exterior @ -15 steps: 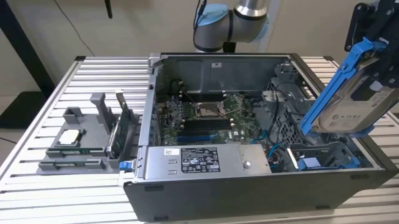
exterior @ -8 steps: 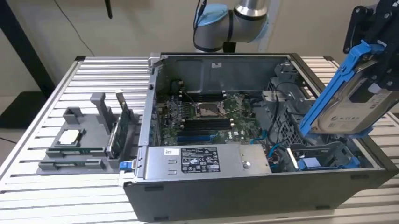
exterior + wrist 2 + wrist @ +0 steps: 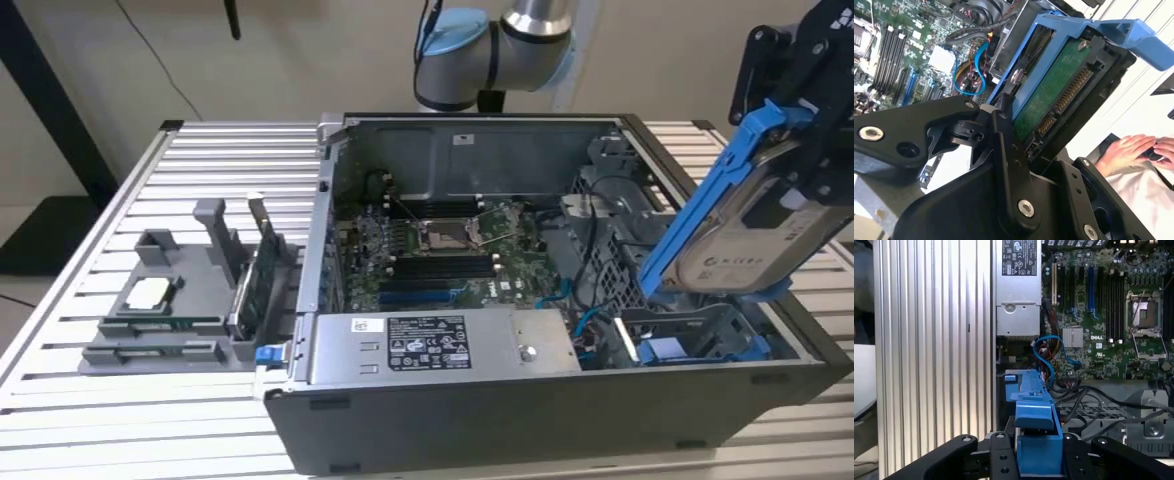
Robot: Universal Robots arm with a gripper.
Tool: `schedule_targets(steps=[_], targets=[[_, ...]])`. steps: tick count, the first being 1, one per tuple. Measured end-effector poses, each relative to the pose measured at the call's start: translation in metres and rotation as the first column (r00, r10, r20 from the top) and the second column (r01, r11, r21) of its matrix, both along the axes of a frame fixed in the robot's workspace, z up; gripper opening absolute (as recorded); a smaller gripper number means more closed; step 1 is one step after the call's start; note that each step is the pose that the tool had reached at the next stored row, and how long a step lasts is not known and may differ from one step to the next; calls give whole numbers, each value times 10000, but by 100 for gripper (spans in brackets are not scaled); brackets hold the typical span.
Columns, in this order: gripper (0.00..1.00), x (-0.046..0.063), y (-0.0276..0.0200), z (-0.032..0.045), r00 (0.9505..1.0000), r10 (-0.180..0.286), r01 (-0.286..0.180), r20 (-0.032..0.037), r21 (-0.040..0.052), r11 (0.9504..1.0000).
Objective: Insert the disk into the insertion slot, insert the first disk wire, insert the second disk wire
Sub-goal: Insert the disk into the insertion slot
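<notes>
You are on the first step. Your gripper is clamped on the disk, which hangs tilted above the open computer case, at the exterior view's right. The insertion slot sits just below; the disk is not yet in it. Seating it likely calls for squaring the blue carrier with the bay. Blue cables loop near the cage. In the second wrist view, a person's hands rest close together.

Bright, uneven room light right across all three views.
Glare streaks the ribbed table in the first wrist view, the computer case sits dimmer inside, and a pale sheen lies on the disk in the exterior view.
</notes>
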State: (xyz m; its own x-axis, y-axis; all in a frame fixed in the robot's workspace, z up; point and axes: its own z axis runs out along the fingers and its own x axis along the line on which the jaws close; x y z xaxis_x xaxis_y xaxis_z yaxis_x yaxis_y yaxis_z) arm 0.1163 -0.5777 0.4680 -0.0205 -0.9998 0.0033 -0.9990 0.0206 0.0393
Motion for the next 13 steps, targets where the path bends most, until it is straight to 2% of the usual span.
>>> schedule_targets(steps=[13], targets=[[33,6,0,-185,10000,0,0,0,-1,10000]])
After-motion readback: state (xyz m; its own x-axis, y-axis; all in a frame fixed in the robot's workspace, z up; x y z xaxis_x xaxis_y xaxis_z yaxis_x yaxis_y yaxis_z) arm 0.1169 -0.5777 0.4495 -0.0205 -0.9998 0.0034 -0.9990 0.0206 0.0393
